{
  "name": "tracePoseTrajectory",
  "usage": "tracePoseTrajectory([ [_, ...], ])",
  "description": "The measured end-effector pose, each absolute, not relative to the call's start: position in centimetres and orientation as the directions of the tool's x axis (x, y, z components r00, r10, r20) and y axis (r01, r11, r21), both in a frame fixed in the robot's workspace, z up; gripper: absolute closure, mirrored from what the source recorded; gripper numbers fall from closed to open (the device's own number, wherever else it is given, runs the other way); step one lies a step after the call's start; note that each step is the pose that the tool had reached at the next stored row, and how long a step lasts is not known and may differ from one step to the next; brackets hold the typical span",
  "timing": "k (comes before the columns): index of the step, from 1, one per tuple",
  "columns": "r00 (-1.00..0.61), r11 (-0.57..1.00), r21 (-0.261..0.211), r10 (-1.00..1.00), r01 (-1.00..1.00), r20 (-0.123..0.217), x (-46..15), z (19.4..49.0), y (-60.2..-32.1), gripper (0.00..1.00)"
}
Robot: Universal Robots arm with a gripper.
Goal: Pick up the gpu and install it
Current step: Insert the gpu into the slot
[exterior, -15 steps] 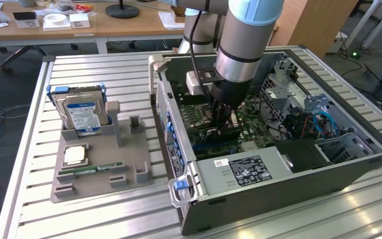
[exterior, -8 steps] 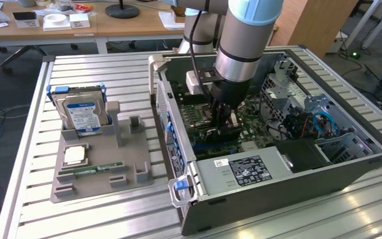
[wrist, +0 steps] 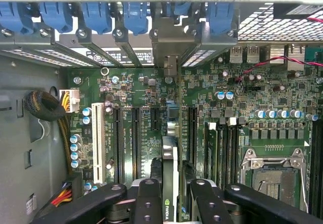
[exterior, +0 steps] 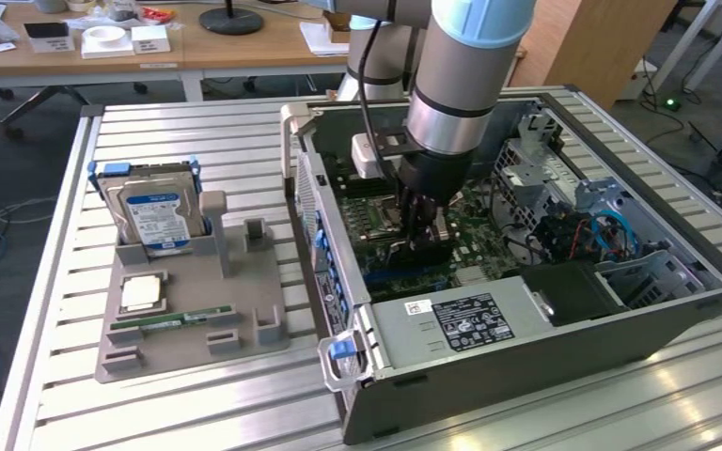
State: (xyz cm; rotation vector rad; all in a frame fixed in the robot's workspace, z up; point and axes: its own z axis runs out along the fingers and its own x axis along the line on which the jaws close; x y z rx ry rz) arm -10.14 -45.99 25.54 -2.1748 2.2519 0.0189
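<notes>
In the exterior view, the arm reaches down into the open computer case (exterior: 612,310) on the slatted counter (exterior: 185,413), its claw (exterior: 421,246) low over the motherboard (exterior: 380,221), fingertips hard to make out. One hard drive (exterior: 154,214) stands in the grey holder (exterior: 192,324).

In the wrist view, the claw (wrist: 171,193) is closing on the gpu (wrist: 170,176), seen edge-on, standing upright between two expansion slots (wrist: 135,138); its lower part is cut off.

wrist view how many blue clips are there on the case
6 blue clips, side by side in one row along the case's slot end. One is partly hidden behind the metal bracket.
</notes>
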Motion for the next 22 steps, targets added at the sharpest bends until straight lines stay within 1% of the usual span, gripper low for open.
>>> tracePoseTrajectory([
  [22,-0.035,0.035,0.001,-0.999,-0.999,-0.016,-10.14,25.34,-45.94,0.74],
])
